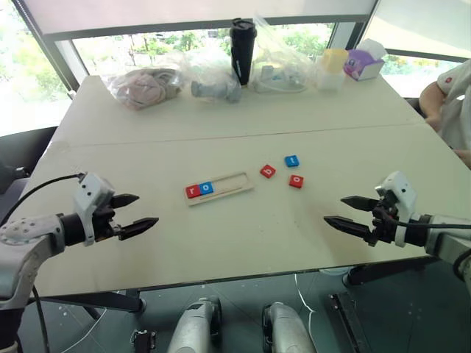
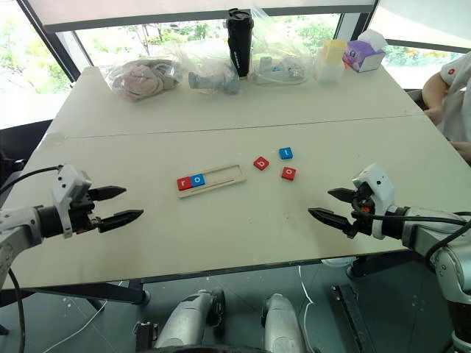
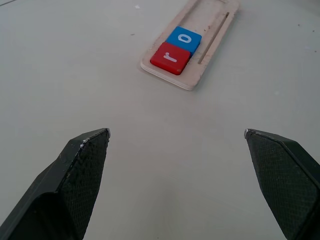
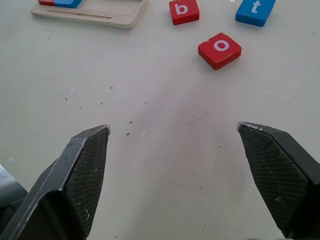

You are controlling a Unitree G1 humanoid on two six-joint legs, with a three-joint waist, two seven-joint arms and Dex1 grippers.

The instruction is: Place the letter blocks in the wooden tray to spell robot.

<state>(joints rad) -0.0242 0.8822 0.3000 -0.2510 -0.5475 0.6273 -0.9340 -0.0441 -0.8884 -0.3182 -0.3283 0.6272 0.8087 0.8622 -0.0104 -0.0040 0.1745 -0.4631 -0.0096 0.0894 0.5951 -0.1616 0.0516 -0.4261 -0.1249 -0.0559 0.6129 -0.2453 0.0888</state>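
Left gripper (image 1: 138, 212) and right gripper (image 1: 344, 211): jaws spread wide, both empty, hovering over the table (image 1: 243, 243). Wooden tray (image 1: 234, 184): we count red "r" block (image 1: 193, 191) and blue "o" block (image 1: 206, 188) seated at its left end. Loose just beside it: red "b" block (image 4: 183, 11), blue "t" block (image 4: 255, 11), red "o" block (image 4: 219, 49). We judge them light, rigid, smooth; pinch opposite side edges.

Pale desk (image 1: 147, 235). Mid-desk: wooden tray (image 1: 234, 183); to its right red b block (image 1: 268, 171), blue t block (image 1: 292, 160), red o block (image 1: 296, 181). Far edge: plastic bags (image 1: 147, 84), black tumbler (image 1: 242, 50), tissue box (image 1: 362, 65).
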